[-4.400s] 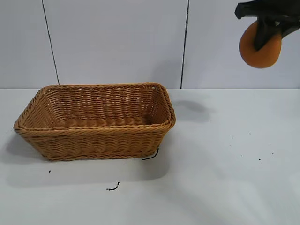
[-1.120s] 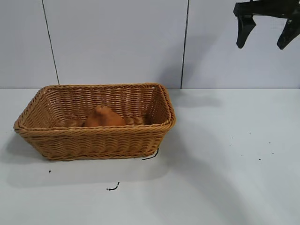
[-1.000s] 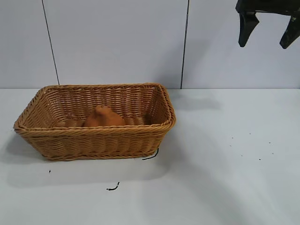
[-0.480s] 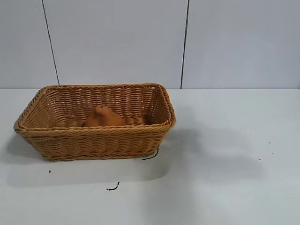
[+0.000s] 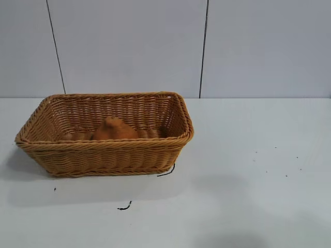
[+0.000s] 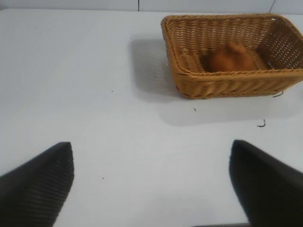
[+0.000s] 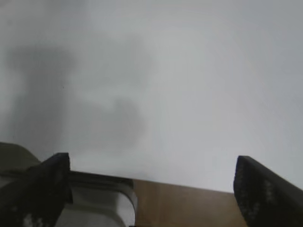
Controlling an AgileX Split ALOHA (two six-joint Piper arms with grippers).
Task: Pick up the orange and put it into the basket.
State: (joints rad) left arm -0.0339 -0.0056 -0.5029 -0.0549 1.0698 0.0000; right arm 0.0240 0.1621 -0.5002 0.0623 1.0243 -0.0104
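The orange (image 5: pixel 114 129) lies inside the tan wicker basket (image 5: pixel 103 155) on the white table, left of centre in the exterior view. Both show in the left wrist view too: the orange (image 6: pixel 230 58) and the basket (image 6: pixel 227 85), far from the left gripper (image 6: pixel 151 182). The left gripper is open and empty over bare table. The right gripper (image 7: pixel 151 182) is open and empty above the table's edge. Neither gripper shows in the exterior view.
Small black scraps (image 5: pixel 124 207) lie on the table in front of the basket, one more (image 5: pixel 166 172) at its front right corner. In the right wrist view a table edge with a white bracket (image 7: pixel 99 208) and a brown surface (image 7: pixel 184 208) lies below the gripper.
The orange, held high at the right by the right gripper 4.4 s ago, now lies in the basket. The open right gripper has left the exterior view.
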